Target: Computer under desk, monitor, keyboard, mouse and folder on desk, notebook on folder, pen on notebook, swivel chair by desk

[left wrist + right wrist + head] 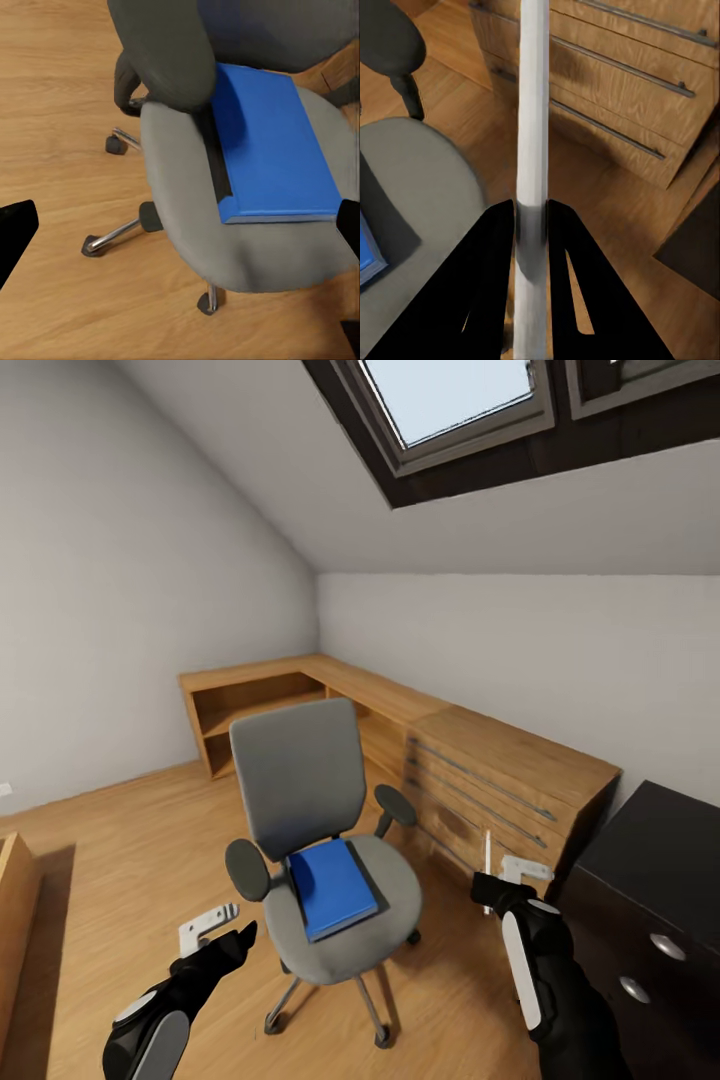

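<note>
Two grippers up, both flanking the swivel chair (320,830). Right gripper (531,217) is clenched on the pen (532,112), which stands upright in the jaws, at about 3 o'clock from the seat. Left gripper (215,932) sits at about 8 o'clock of the seat; jaws look spread in the left wrist view, nothing between them. Folder (332,887) lies flat on the seat, slightly askew, with a dark strip showing along one edge, possibly the notebook under it, can't confirm. Risks: pen is long and pinched near one end, so a swing near the wooden drawer unit (500,790) at 2 o'clock could knock it loose or twist it in the jaws. One-handed folder pick off a padded seat could push the castered chair away or slide the folder off the front edge; the armrest (169,52) crowds the left approach. Floor is smooth light wood planks (110,840); sloped ceiling with skylight (450,400), plain pale walls, dark cabinet (650,900) at 4 o'clock.
</note>
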You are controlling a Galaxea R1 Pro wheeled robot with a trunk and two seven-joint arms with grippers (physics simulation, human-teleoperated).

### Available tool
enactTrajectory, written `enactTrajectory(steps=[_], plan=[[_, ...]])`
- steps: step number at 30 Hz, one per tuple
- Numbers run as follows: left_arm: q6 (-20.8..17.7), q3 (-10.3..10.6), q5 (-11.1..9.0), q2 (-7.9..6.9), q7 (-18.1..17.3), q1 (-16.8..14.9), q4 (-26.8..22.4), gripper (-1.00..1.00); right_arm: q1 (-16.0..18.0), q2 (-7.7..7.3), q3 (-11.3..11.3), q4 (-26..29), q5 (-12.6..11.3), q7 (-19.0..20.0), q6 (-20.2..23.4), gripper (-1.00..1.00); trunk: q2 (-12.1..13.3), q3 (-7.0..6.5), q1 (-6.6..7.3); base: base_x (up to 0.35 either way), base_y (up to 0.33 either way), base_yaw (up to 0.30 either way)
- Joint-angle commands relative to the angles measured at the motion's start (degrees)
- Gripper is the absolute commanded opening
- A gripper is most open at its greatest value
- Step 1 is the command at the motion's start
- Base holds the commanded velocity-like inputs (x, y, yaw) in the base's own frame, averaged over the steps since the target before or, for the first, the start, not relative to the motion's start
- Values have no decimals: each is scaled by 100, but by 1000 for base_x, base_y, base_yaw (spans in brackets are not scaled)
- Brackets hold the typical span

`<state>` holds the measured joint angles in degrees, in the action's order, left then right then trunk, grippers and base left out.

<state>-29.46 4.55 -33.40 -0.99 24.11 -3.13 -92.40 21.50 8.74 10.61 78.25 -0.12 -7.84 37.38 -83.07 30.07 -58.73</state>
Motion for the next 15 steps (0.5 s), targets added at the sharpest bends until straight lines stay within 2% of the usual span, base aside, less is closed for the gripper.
enactTrajectory(steps=[1,5,8,10,15], plan=[[-7,11,-61,-6,59,-5,-7,100,4,5,30,17,-11,-7,25,-100,-3,2,-1,190,-77,-268],[1,306,-53,-31,59,-4,6,100,4,5,69,99,-5,-7,29,-100,-3,-14,-1,251,-165,-268],[2,327,-52,-30,62,-4,8,100,6,2,107,102,-5,-7,26,-100,-3,-27,-1,243,-212,-268],[8,440,-52,-29,67,-6,11,100,8,-1,132,128,-5,-7,27,-100,-3,-35,-1,235,-240,-269],[11,472,-52,-32,68,-8,60,100,6,-4,354,154,-8,-1,24,-100,-3,-54,-1,103,-177,-269]])
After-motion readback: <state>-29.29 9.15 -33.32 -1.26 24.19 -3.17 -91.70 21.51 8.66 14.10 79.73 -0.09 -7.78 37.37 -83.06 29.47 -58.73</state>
